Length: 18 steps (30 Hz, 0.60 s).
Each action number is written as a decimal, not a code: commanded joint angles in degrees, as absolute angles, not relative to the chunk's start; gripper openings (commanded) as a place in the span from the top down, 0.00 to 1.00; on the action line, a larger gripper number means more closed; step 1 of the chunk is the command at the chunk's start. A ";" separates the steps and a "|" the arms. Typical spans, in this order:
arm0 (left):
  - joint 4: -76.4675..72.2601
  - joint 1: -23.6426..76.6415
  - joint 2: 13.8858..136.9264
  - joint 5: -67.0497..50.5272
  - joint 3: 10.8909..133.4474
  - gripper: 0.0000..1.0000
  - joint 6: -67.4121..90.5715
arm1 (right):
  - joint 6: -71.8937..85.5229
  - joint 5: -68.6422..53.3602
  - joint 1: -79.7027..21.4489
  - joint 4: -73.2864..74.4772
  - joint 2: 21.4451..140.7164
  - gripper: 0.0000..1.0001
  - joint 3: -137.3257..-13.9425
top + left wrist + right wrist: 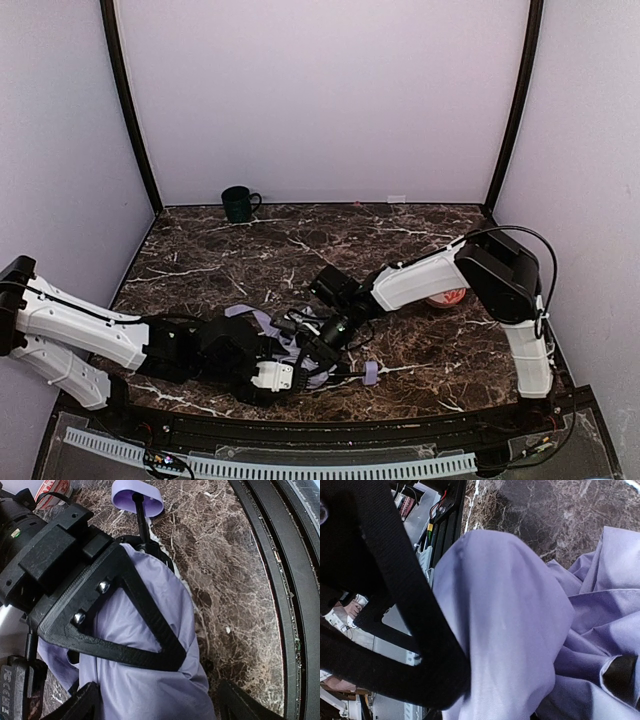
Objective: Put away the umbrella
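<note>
The umbrella (pixel 250 314) lies collapsed near the table's front edge, a bundle of lavender fabric between both grippers. Its small lavender handle (pixel 371 373) points right on a thin black shaft (pixel 142 522). The handle also shows in the left wrist view (pixel 137 497). My left gripper (pixel 278 372) sits over the bundle, and the fabric (pixel 150 680) fills the space between its fingers (pixel 157 705). My right gripper (pixel 322 338) reaches in from the right. One of its triangular fingers (pixel 125 615) presses on the fabric. In the right wrist view the fabric (pixel 510 605) sits between that gripper's fingers (pixel 540 680).
A dark green mug (pixel 238 203) stands at the back left by the wall. A red-patterned bowl (pixel 447 297) sits on the right, partly hidden behind the right arm. The table's black front rail (pixel 280 580) runs close to the umbrella.
</note>
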<state>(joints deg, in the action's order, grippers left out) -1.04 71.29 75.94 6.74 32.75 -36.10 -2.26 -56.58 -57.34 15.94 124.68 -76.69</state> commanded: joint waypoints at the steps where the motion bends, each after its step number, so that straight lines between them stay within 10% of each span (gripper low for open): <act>1: 3.11 71.53 79.50 7.21 33.54 0.18 -30.12 | 0.72 -51.60 -57.63 28.61 131.08 0.81 -73.05; 9: 8.28 71.48 91.22 4.23 36.35 0.24 -26.54 | 7.88 -49.88 -56.05 19.65 126.45 0.60 -69.86; 18: 13.68 71.49 96.66 -1.11 38.83 0.52 -28.35 | 15.53 -43.00 -52.12 7.40 113.22 0.44 -61.91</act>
